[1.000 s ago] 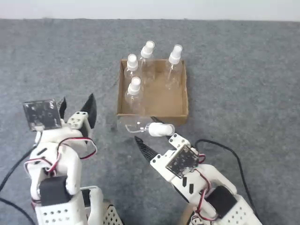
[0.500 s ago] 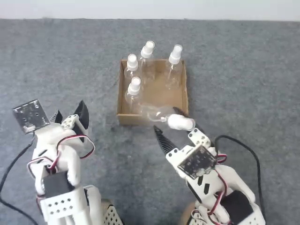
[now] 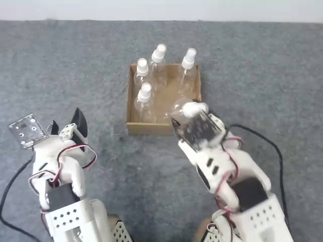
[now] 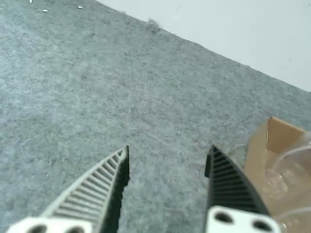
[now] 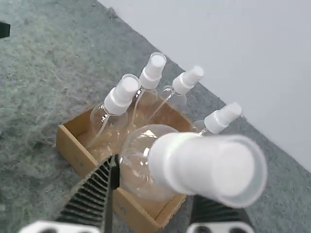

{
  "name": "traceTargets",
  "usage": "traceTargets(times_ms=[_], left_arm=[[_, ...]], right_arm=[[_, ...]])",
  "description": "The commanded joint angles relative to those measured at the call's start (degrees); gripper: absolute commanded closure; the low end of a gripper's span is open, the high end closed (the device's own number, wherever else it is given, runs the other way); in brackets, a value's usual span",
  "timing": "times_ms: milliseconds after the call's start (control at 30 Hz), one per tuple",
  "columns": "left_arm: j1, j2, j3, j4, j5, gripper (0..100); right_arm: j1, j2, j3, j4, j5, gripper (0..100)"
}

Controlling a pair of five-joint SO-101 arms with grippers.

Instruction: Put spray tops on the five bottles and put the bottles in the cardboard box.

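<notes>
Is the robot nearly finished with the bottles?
Nearly. Four capped bottles stand in the box. The right pincer holds the fifth bottle, spray top on, over the box's near right corner. Left to do: lower it in and let go. The left pincer is open and empty.

The end effector grips a capped bottle over the box.

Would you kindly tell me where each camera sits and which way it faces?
High view: fixed above, behind the arms, looking down on the cardboard box, left arm and right arm.
Left wrist view: on the left arm, facing carpet and a box corner; own open jaws show.
Right wrist view: on the right arm, facing the box; own jaws grip the fifth bottle.
Shared: all three show the box.
</notes>
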Motion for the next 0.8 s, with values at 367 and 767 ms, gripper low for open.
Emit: traceTargets(times_ms=[367,767], left_arm=[[-0.3,-1.2,-0.7,-1.7,0.4,76],[-0.3,-1.2,-0.7,-1.7,0.4,76]], right_arm=[[4.0,29.1,-15.4,-7.2,0.9,96.1],[4.5,41.4,-15.6,-15.1,0.9,95.9]])
